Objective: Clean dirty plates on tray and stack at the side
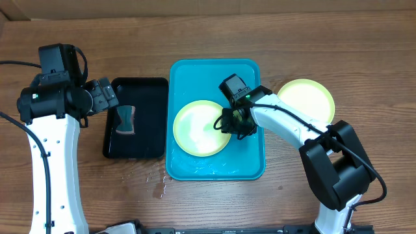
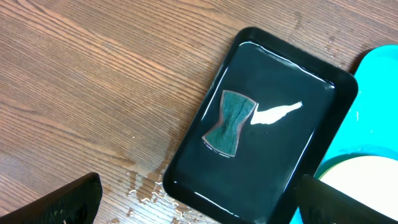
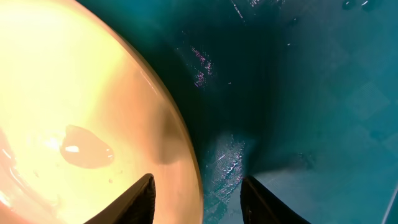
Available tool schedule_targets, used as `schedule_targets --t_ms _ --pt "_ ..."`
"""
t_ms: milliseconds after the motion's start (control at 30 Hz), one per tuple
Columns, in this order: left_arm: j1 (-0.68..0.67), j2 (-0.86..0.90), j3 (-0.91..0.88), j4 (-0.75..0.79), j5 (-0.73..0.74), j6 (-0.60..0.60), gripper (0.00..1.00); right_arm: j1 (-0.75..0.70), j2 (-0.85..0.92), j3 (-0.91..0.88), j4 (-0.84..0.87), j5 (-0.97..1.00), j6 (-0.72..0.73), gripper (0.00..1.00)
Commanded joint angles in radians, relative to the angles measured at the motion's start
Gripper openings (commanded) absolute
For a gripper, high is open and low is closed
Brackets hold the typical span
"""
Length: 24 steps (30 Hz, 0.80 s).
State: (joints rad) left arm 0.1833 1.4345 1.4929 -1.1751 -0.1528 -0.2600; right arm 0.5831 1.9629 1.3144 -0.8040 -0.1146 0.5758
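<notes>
A pale yellow-green plate (image 1: 198, 129) lies flat in the turquoise tray (image 1: 250, 78). My right gripper (image 1: 236, 122) hovers at its right edge. In the right wrist view the gripper (image 3: 198, 202) is open and straddles the plate's rim: one finger over the plate (image 3: 81, 93), the other over the wet tray floor (image 3: 298, 81). Neither finger touches the rim. A second yellow-green plate (image 1: 305, 101) rests on the table right of the tray. My left gripper (image 1: 107, 97) is wide open and empty above the black tray (image 1: 138, 88); its fingertips (image 2: 68, 202) frame that tray's near edge.
A green sponge (image 2: 230, 121) lies in the wet black tray (image 2: 292, 149), left of the turquoise tray (image 2: 379, 106). Water drops (image 1: 158, 184) are spilled on the wooden table by the trays' front corners. A water drop (image 3: 87, 147) sits on the plate.
</notes>
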Motion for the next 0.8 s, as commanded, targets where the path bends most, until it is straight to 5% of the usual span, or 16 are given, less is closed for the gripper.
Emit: schedule_targets --t_ms 0,467,767 --pt "0.003 0.002 0.015 0.0 0.005 -0.017 1.0 0.005 -0.023 -0.006 0.004 0.008 0.0 0.46" --pt "0.003 0.002 0.015 0.001 0.005 -0.017 1.0 0.005 -0.023 -0.006 0.045 0.009 0.0 0.45" --pt "0.003 0.002 0.015 0.001 0.005 -0.017 1.0 0.005 -0.023 -0.006 0.039 0.026 0.012 0.32"
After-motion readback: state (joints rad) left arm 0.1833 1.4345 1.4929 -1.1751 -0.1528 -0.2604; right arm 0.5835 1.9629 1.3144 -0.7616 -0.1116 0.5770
